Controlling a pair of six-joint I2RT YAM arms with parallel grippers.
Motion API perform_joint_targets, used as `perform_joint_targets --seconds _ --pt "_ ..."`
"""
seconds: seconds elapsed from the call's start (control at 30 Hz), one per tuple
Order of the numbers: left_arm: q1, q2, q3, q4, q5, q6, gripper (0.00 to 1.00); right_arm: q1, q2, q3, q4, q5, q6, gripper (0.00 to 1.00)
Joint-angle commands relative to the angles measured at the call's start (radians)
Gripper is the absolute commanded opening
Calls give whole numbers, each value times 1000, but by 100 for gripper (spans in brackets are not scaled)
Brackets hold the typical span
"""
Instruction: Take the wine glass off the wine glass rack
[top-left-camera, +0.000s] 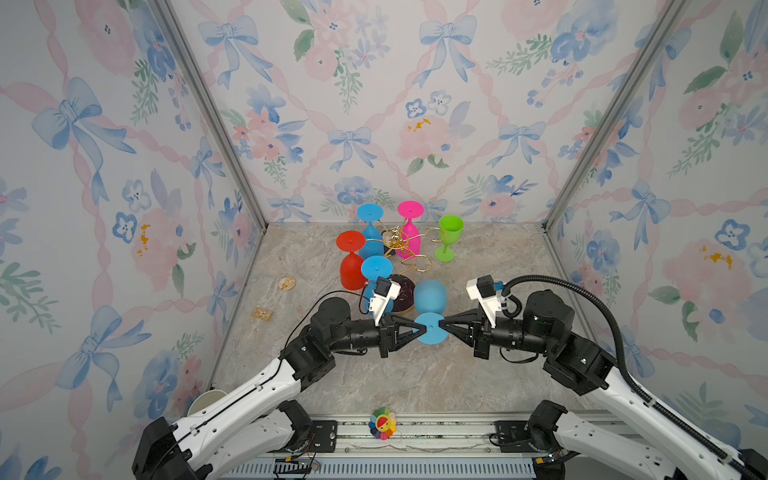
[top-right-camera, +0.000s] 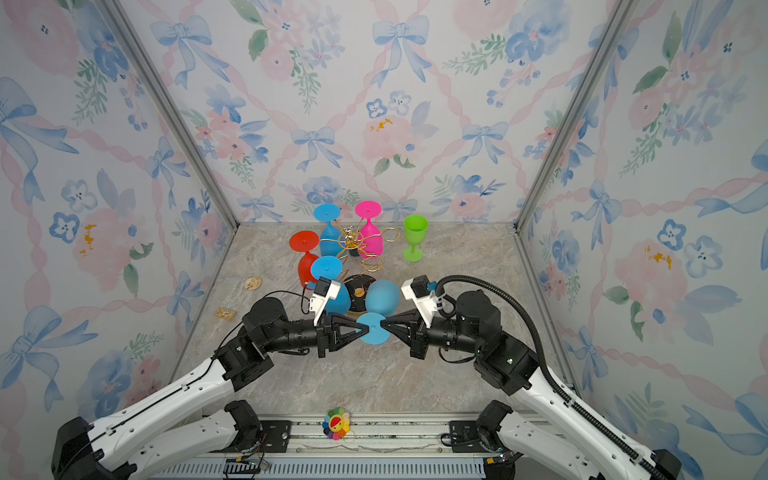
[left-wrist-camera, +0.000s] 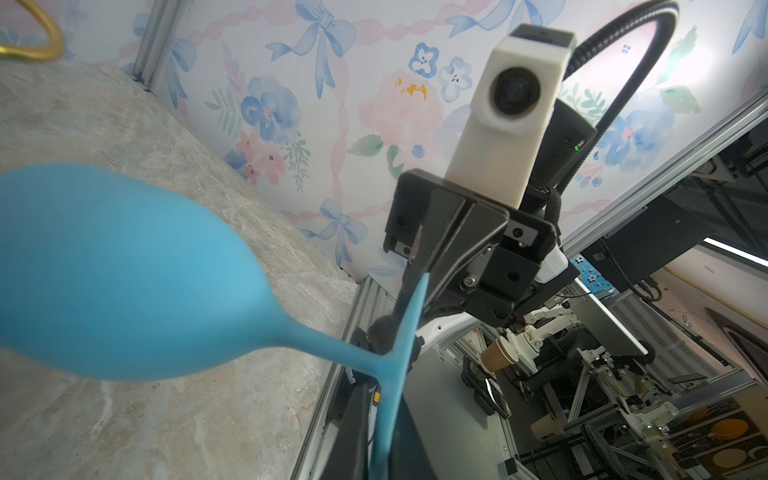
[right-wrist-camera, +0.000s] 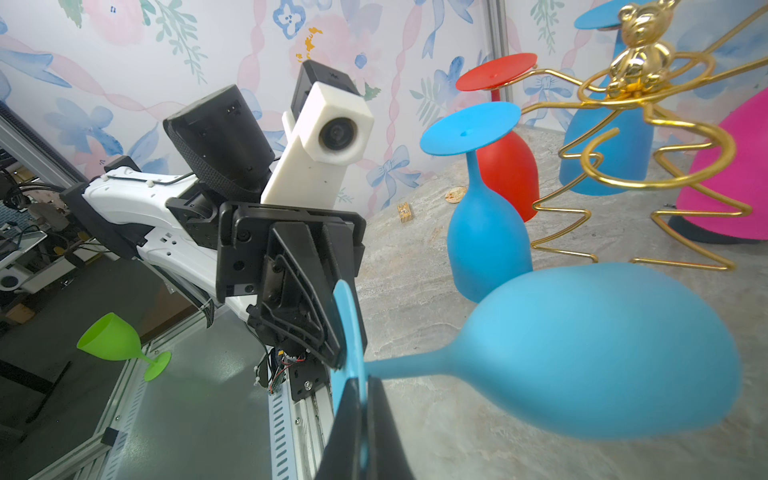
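Pinching the foot disc from the right, you've got the wine glass (top-left-camera: 431, 296) lying level between your claws. The left claw (top-left-camera: 423, 329) is closing on one edge of the disc and the right claw (top-left-camera: 441, 324) is clamped on the opposite edge. The bowl points away from both, up off the counter (top-left-camera: 415, 374).

The glass is free of the wine glass rack (top-left-camera: 395, 238), which stands beyond the claws, so the lift-off looks done. What's left, I'd say, is letting one claw keep it and setting it down.

The glass is sky-blue, matte and smooth, likely plastic: thin flat foot, slim stem, egg-shaped bowl. The rack is shiny gold wire with looped arms, a zigzag stem and a dark round base.

A red glass (top-left-camera: 352, 272), a pink glass (top-left-camera: 409, 239) and two blue glasses (top-left-camera: 371, 239) sit upside down around the rack. A green glass (top-left-camera: 449, 237) stands upright beyond your right claw.
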Motion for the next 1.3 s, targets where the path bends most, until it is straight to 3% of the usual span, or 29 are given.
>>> perform_joint_targets --seconds 0.0,0.23,0.4,0.43,0.57,0.77,0.9,1.0,1.17,1.27 --pt "-7 -18 -1 27 15 10 4 14 2 -19 28 24 3 1" --pt "-7 -19 -9 27 11 15 0 21 -4 -14 15 35 2 12" --pt "-7 -17 -24 21 12 34 0 22 -18 12 -36 49 -6 33" --pt "-7 -15 -24 10 10 50 0 22 -24 20 -50 66 -6 41" --pt "-10 -3 -33 -21 28 105 0 21 -53 50 -113 184 6 57" --pt "-28 -5 -34 -77 22 222 0 13 -99 107 -194 360 57 72" --pt "-68 -52 -44 -104 -39 355 0 -29 -95 156 -285 464 103 77" --pt "-87 -77 -48 -113 -50 428 0 -100 -74 184 -350 465 158 78" --pt "-117 -71 -39 -146 1 561 0 -257 -26 212 -424 351 258 78" --pt "-170 -49 -18 -194 -91 657 0 -338 1 212 -442 277 283 78"
